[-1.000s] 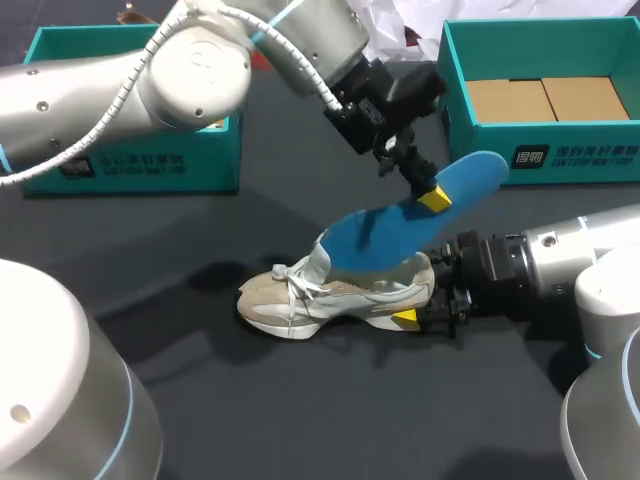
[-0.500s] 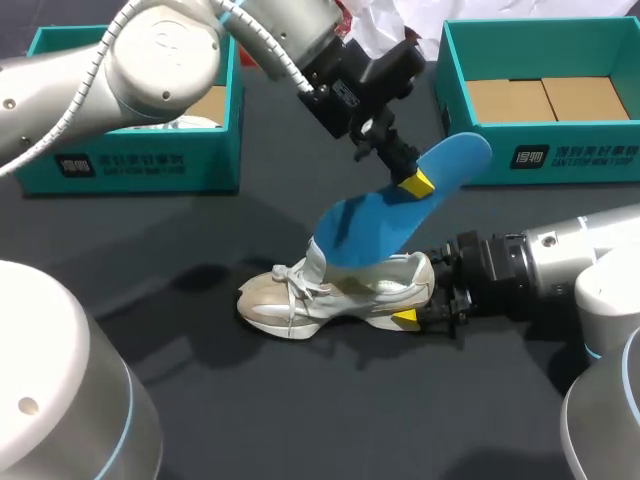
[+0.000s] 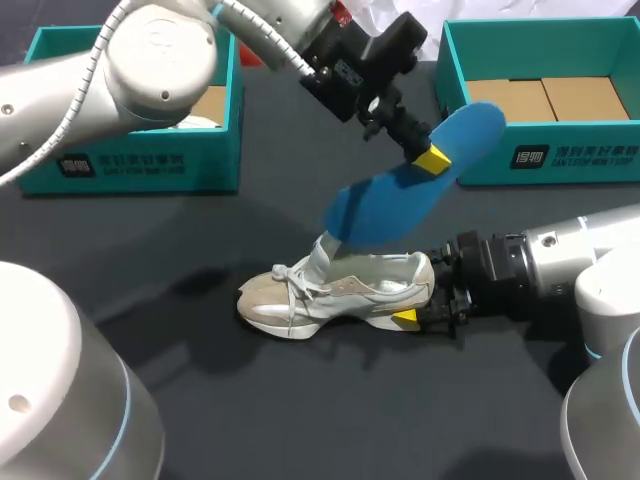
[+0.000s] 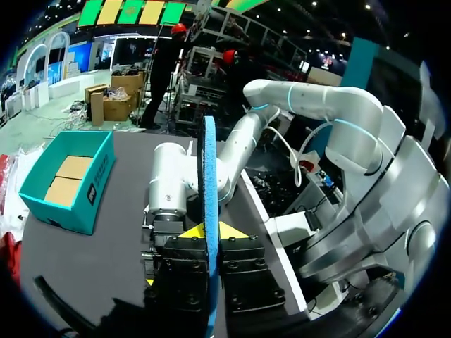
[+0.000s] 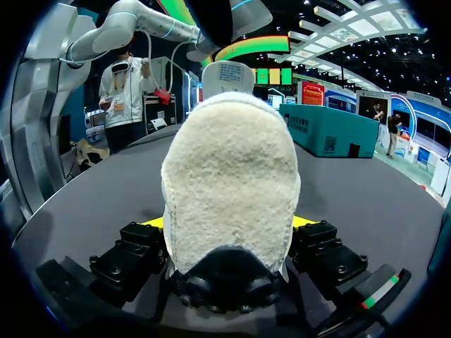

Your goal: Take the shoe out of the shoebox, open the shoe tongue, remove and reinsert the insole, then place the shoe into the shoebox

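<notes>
Beige lace-up sneaker stands upright on dark worktop, heel gripped from both sides by right claw. Left claw pinches blue foam insole, held in air just above sneaker's opening. Teal cardboard shoebox sits well behind, right side.

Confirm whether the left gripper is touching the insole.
Touching. The left wrist view shows the insole edge-on between the two fingers of the left gripper, both pressed against it.
</notes>
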Robot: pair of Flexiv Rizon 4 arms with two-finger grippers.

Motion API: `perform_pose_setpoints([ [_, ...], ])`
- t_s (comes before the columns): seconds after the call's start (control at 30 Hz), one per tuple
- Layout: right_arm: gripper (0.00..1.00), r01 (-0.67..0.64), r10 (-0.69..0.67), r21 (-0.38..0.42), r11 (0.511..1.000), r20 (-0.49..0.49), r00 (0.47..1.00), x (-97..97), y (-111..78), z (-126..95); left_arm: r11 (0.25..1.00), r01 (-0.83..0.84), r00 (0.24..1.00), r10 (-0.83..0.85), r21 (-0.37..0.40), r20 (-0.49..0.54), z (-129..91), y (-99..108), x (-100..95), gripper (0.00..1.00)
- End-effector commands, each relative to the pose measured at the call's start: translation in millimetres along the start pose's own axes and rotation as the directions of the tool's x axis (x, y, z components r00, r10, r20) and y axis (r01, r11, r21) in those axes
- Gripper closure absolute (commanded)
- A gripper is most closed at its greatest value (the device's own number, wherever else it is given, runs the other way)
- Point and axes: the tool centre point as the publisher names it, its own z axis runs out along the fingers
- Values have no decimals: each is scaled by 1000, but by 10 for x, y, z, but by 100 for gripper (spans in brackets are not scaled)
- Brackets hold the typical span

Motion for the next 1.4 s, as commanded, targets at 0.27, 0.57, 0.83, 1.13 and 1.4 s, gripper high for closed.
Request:
perform_pose_setpoints([
  [0.27,100,0,0,4,1000,2,1000,6,-14,12,962,33,993,-63,272,102,-613,-44,571,100],
  [0.57,100,0,0,4,1000,2,1000,6,-14,12,962,33,993,-63,272,102,-613,-44,571,100],
  [0.83,100,0,0,4,1000,2,1000,6,-14,12,933,101,989,-131,346,65,-693,-31,676,100],
  [1.13,100,0,0,4,1000,2,1000,6,-14,12,916,100,990,-129,389,48,-857,-40,947,100],
  [1.4,100,0,0,4,1000,2,1000,6,-14,12,884,92,990,-132,458,56,-1030,-33,1145,100],
])
